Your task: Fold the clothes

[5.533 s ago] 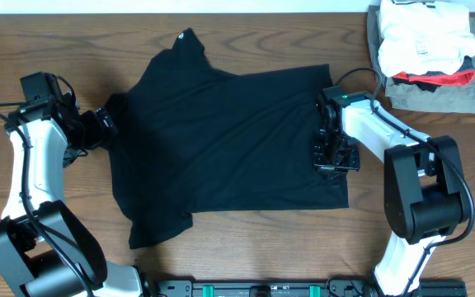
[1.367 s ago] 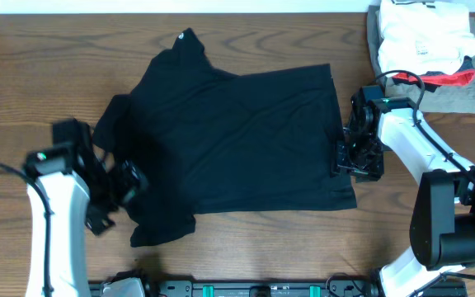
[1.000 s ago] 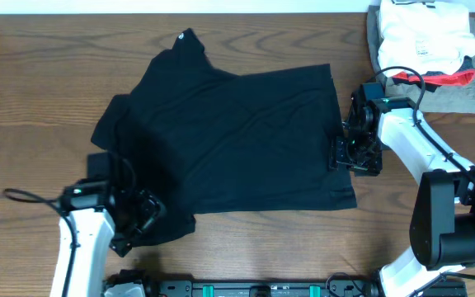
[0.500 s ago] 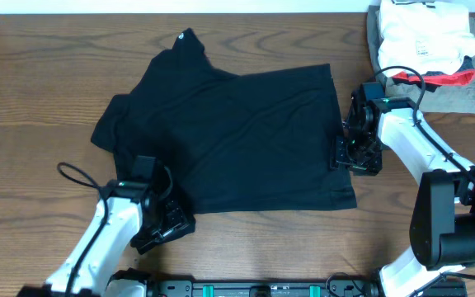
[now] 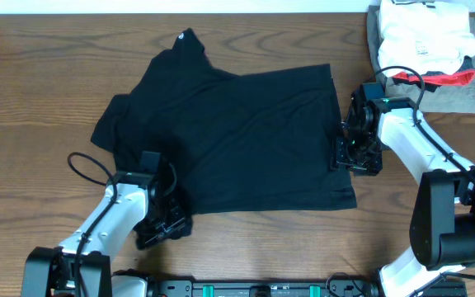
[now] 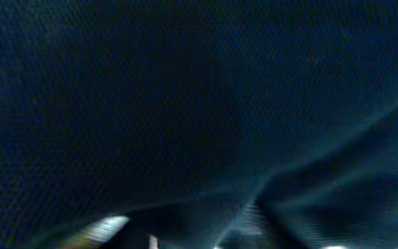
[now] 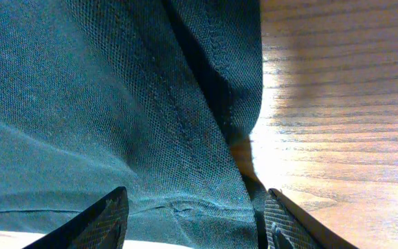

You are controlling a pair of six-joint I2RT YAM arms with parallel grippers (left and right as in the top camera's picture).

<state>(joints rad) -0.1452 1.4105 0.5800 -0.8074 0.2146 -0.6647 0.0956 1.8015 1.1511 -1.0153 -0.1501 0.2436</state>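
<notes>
We're looking down on the bench (image 5: 39, 82), and the black T-shirt (image 5: 237, 140) is spread across the middle of it. A sleeve points to the far edge, with a small pale neck label (image 5: 181, 37) showing. The body runs out to our right, and the left sleeve is rumpled into a soft bunch.

The left claw (image 5: 165, 227) is down at the shirt's near left corner, sitting right on the dark cloth. Its own camera gives us nothing but blurred black weave filling the view, so whether it has closed on the fabric or merely rests there, we cannot tell. A loose cable (image 5: 81, 165) loops off that arm over bare wood.

On the other side, the right claw (image 5: 346, 157) sits at the shirt's right edge. In the wrist view its two dark fingers (image 7: 106, 221) stand well apart, with the stitched hem and a fold of fabric lying between them. It is open and straddles the edge rather than pinching it.

For clutter, a pile sits in the far right corner. A white garment (image 5: 427, 37) lies on top, a red strip (image 5: 435, 78) peeks out beneath it, and a grey folded garment (image 5: 435, 97) is at the bottom. The pile lies clear of the shirt but close behind the right arm, which stands between the two.
</notes>
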